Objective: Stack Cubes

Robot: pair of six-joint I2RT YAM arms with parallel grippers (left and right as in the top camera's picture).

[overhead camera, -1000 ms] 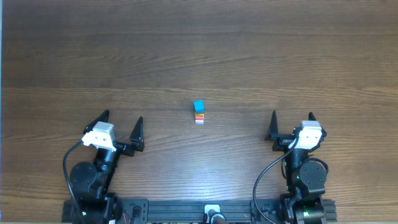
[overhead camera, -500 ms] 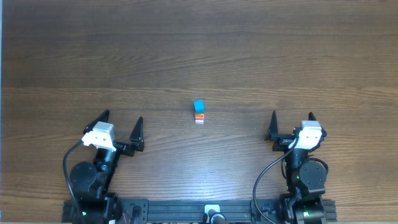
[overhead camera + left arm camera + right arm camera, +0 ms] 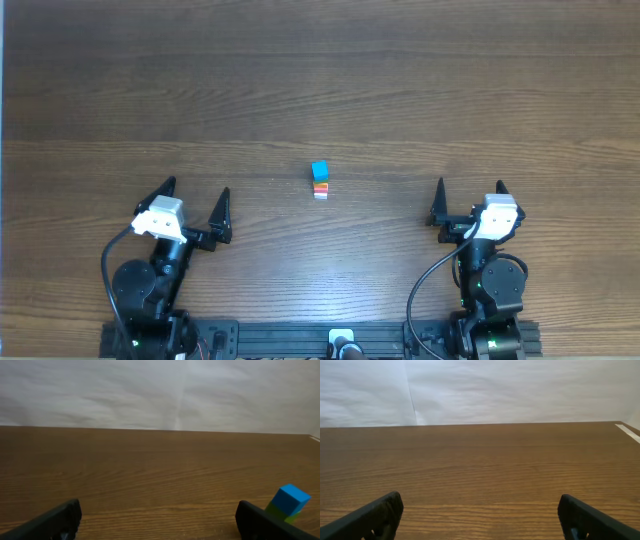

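A small tower of cubes (image 3: pixel 320 181) stands upright at the table's middle, with a blue cube (image 3: pixel 320 171) on top and orange and pale layers under it. In the left wrist view the blue cube (image 3: pixel 291 499) rests on a green one (image 3: pixel 279 510), partly hidden behind a finger. My left gripper (image 3: pixel 194 207) sits open near its base, well to the tower's left. My right gripper (image 3: pixel 469 203) is open too, off to the tower's right. Neither holds anything.
The brown wooden table (image 3: pixel 320 90) stretches wide behind and around the tower. A pale wall (image 3: pixel 480 390) rises past its far edge.
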